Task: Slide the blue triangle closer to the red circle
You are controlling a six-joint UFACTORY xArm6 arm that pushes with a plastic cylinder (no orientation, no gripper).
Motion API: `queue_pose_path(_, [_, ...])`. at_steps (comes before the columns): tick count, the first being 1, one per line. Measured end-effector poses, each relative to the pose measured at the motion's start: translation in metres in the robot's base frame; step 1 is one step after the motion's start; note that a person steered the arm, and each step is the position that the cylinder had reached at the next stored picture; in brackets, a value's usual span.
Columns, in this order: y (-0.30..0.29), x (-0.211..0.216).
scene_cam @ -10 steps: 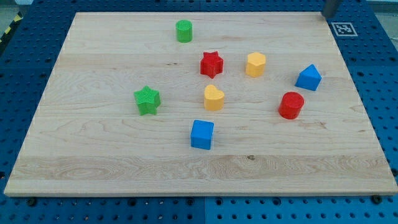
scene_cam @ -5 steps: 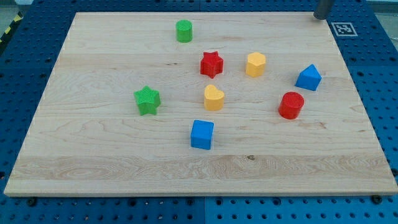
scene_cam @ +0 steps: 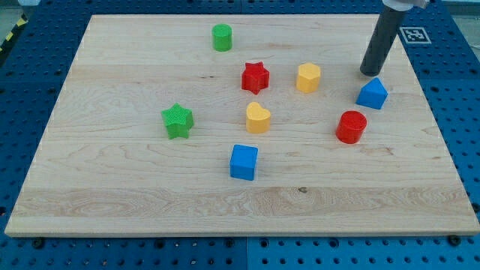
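The blue triangle (scene_cam: 372,94) lies near the board's right side. The red circle (scene_cam: 351,127) sits a short way below it and slightly to its left, with a small gap between them. My tip (scene_cam: 370,73) rests on the board just above the blue triangle, very close to its top edge; I cannot tell if it touches. The dark rod rises from there toward the view's top.
Also on the wooden board (scene_cam: 112,187): a yellow hexagon (scene_cam: 308,77), a red star (scene_cam: 255,77), a yellow heart (scene_cam: 257,118), a blue cube (scene_cam: 244,162), a green star (scene_cam: 178,121) and a green cylinder (scene_cam: 221,37). A marker tag (scene_cam: 412,34) sits at the top right corner.
The rod has come in from the view's top right edge, down and leftward, and its tip now stands just above the blue triangle. No block has moved.
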State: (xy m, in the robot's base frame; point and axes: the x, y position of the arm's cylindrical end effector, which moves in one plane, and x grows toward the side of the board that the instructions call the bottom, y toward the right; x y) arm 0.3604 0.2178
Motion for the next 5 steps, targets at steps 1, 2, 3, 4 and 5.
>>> queue_pose_path(1, [0.0,0.035])
queue_pose_path(2, [0.0,0.049])
queue_pose_path(3, [-0.015,0.073])
queue_pose_path(4, [-0.044,0.095])
queue_pose_path(5, [-0.059,0.1])
